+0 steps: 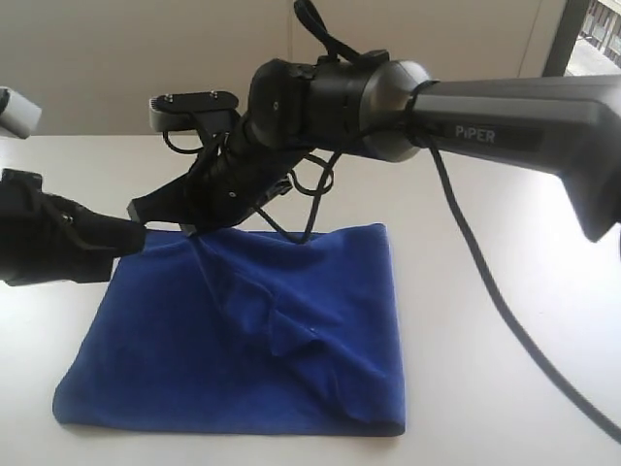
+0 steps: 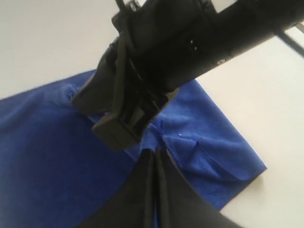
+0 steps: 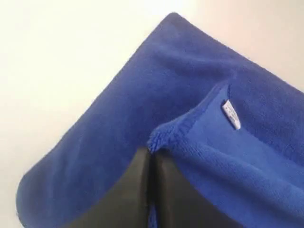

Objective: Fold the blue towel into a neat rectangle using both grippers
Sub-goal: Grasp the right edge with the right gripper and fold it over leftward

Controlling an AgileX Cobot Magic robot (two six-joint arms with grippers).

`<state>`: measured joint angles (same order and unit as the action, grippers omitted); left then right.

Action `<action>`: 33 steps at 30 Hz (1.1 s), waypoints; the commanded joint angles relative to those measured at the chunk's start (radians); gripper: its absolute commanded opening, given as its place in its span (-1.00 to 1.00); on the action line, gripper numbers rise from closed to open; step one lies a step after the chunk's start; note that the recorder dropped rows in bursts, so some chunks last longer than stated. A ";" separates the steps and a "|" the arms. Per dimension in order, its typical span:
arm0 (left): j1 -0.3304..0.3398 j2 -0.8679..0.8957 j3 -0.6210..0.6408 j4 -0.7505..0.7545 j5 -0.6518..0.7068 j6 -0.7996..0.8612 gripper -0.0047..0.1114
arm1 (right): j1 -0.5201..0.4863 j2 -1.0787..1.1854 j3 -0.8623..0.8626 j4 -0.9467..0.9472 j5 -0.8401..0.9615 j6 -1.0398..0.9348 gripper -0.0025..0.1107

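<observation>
The blue towel [image 1: 243, 359] lies on the white surface [image 1: 466, 417], from the middle of the exterior view down towards 7 o'clock. It looks doubled already: the edge at 6 o'clock is rounded like a fold, and the outline is roughly four-sided, so I judge that at least one fold is done. It is not neat, though. A raised ridge and several creases run from the 10 o'clock corner towards the centre, and the 12 o'clock edge is lifted off the surface. My right gripper [image 3: 149, 152], on the arm that reaches across from 3 o'clock, is pinched tight on a fluffy corner of the upper layer, with the small white tag [image 3: 231, 115] just beside the grip. My left gripper [image 2: 155, 151] comes in from 9 o'clock and its jaws are closed too; the creases fan out from my right gripper's tip, though, and the left one is above the towel, holding no cloth. What remains, by my reckoning, is to carry this held edge over, lay it flat, let go and square the rectangle
</observation>
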<state>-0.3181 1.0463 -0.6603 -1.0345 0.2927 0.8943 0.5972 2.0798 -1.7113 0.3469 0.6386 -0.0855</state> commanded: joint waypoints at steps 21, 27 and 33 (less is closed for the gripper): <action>-0.005 -0.138 0.001 0.219 -0.064 -0.114 -0.92 | -0.030 -0.032 -0.038 -0.282 0.138 0.056 -0.08; -0.005 -0.138 0.001 0.218 -0.058 -0.118 -0.92 | -0.073 -0.104 0.100 -0.407 0.426 -0.009 -0.92; -0.005 -0.138 0.001 0.218 -0.044 -0.118 -0.92 | -0.077 -0.141 0.300 -0.411 0.249 0.019 -0.96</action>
<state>-0.3181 0.9150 -0.6603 -0.8062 0.2298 0.7866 0.5257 1.9600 -1.4781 -0.0575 0.9637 -0.0742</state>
